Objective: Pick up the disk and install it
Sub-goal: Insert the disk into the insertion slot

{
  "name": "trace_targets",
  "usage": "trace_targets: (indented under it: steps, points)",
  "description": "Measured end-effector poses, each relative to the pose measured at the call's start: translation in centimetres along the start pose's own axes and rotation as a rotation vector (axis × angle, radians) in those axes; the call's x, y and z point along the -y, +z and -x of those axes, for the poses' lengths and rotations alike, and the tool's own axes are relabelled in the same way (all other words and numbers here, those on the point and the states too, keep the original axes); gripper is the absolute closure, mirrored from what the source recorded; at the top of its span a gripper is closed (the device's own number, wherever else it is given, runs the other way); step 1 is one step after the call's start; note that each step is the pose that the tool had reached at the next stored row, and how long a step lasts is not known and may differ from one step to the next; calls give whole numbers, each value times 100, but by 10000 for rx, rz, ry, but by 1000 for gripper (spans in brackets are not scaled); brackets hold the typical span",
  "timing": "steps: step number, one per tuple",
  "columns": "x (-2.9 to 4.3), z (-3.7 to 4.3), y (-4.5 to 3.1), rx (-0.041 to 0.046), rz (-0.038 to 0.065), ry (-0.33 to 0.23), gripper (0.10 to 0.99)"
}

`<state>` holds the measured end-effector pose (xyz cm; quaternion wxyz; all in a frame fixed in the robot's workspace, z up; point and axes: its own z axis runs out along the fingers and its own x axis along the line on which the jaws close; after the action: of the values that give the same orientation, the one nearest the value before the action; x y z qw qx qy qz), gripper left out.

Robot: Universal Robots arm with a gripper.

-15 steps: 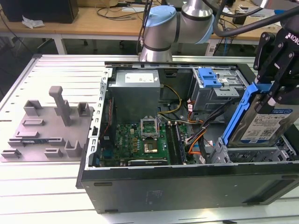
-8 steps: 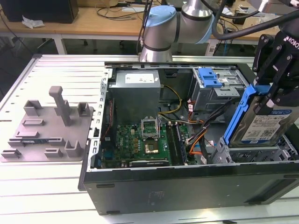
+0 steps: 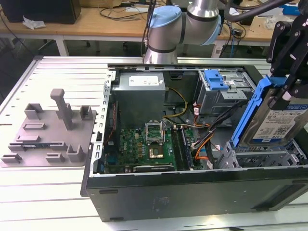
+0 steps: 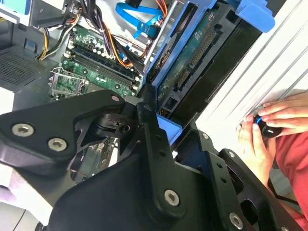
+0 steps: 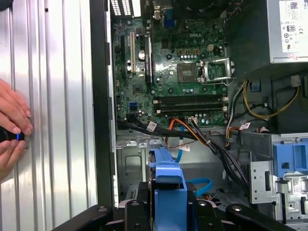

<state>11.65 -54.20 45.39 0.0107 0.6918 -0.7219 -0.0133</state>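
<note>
Single end effector (image 3: 288, 89) grips the disk (image 3: 275, 122), tilted, over the open computer case (image 3: 183, 195) at the exterior view's right.

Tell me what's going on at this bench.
The robot arm's gripper is clamped on the disk by its blue bracket, holding it tilted over the drive cage at the corner of the open computer case, on the exterior view's right. The disk is not seated yet. A person's hands rest on the table beside the case, around a small dark object.
</note>
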Motion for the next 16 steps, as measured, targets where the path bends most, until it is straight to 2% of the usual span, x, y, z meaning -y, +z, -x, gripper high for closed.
trace_targets:
  steps: [7, 8, 10, 11, 15, 16]
  points:
    - [4, 1, -2, -3, 10, 3, 718]
    - [13, 1, -2, -5, 48, -19, 718]
    - [50, 3, -2, -15, 188, -196, 718]
    - [66, 4, -3, -27, 222, -448, 718]
    - [69, 3, -4, -42, 230, -755, 718]
    - [88, 3, -3, -42, 274, -756, 718]
